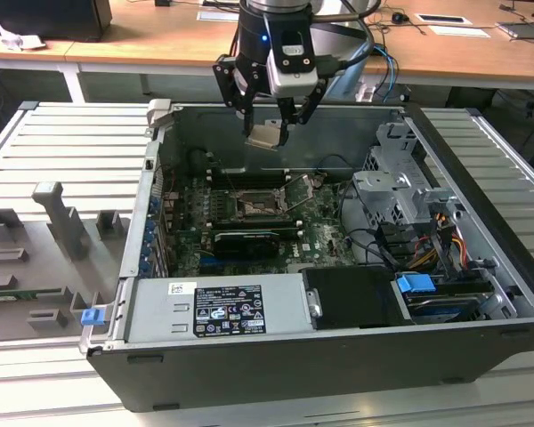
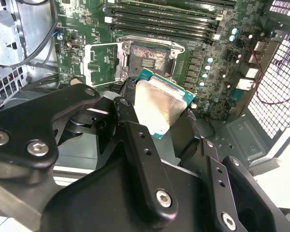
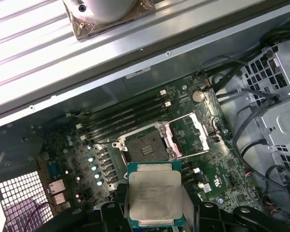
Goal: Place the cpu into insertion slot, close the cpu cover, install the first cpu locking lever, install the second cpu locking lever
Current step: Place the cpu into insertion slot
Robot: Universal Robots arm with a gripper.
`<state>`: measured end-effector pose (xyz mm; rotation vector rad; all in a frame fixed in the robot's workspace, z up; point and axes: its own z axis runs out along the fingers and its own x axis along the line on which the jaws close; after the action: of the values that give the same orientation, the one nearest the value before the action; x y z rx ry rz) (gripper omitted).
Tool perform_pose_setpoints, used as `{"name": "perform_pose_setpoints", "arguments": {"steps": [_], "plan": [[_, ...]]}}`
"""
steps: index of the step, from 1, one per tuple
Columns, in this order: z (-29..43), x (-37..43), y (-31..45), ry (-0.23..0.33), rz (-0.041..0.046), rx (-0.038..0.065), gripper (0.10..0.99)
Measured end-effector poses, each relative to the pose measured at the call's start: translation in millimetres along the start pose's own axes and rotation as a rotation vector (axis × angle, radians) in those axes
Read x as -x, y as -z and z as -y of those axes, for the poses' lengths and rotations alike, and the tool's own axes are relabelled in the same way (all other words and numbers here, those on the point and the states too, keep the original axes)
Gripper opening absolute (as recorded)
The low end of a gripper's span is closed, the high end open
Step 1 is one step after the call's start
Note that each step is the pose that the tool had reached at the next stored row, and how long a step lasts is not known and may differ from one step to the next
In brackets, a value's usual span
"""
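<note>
Your gripper pinches the cpu by opposite edges, well above the open insertion slot; judge it light, rigid, slippery-faced, fragile underneath, so grip edges only.

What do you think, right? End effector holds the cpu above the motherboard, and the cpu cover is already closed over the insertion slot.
Wrong on the cover. The end effector does hold the cpu above the motherboard, but the cpu cover is swung open beside the insertion slot, which lies exposed. The first wrist view shows it.
</note>
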<state>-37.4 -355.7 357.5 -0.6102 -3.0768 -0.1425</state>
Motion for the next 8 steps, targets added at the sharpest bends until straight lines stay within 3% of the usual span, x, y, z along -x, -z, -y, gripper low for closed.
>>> {"name": "perform_pose_setpoints", "arguments": {"steps": [8], "plan": [[0.0, 0.0, -0.6, -0.036, 0.0032, 0.001, 0.529]]}}
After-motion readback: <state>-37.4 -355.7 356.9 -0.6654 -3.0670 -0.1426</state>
